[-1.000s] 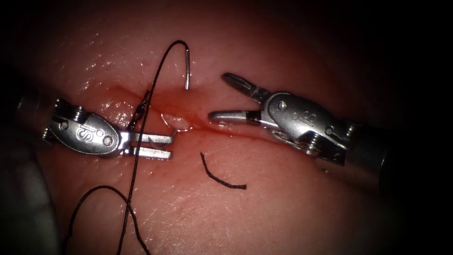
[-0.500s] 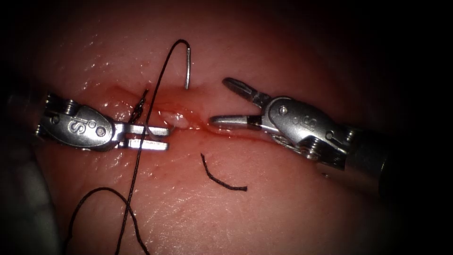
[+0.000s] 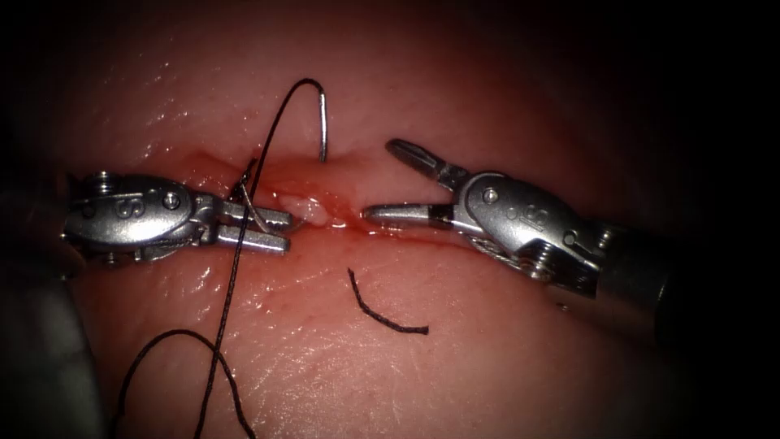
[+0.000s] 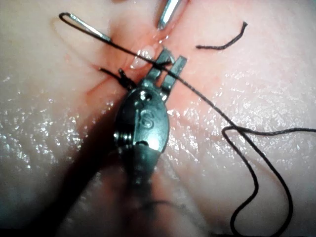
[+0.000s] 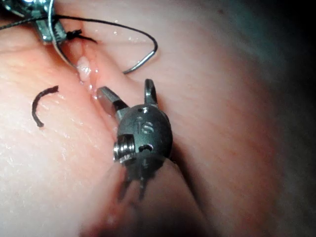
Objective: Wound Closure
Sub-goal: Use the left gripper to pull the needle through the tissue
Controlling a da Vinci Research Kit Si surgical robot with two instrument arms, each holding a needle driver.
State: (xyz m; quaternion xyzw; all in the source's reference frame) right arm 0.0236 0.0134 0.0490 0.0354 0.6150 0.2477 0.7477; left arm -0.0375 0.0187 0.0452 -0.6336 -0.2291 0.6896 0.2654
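Glistening tissue (image 3: 455, 358) below; my left tool (image 3: 272, 229) is open beside the needle (image 3: 322, 122) emerging left of the cut (image 3: 341, 221), curve arching away; right tool (image 3: 390, 183) open, empty.

A surgical training lab: a slab of tissue (image 3: 455, 358) with a wet red cut (image 3: 325, 213) fills the lit field, a curved needle (image 3: 322, 122) trailing black thread (image 3: 231, 284) stands by the cut, and a steel pincer (image 3: 256, 228) (image 3: 398, 183) flanks it on each side.
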